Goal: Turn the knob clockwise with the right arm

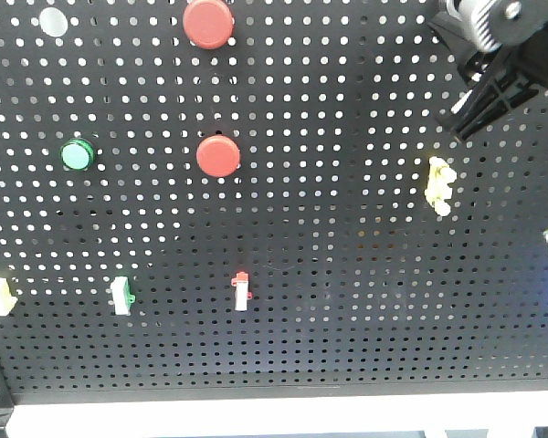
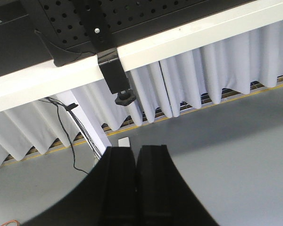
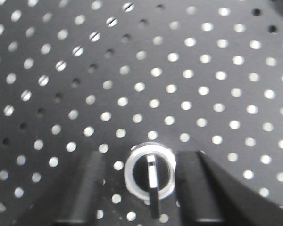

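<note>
Right gripper (image 3: 140,156) spread wide, straddling knob (image 3: 149,175); we judge it rigid, slick metal. Pinch across its raised middle.

At the bottom centre, the left gripper (image 2: 136,153) shows its two black fingers pressed together, with only a thin seam between them. A white table edge (image 2: 203,33) slants across the upper frame under a black pegboard (image 2: 132,14), and a black clamp (image 2: 114,70) hangs from it. Below are a white pleated curtain (image 2: 188,84) and grey floor (image 2: 236,155).
</note>
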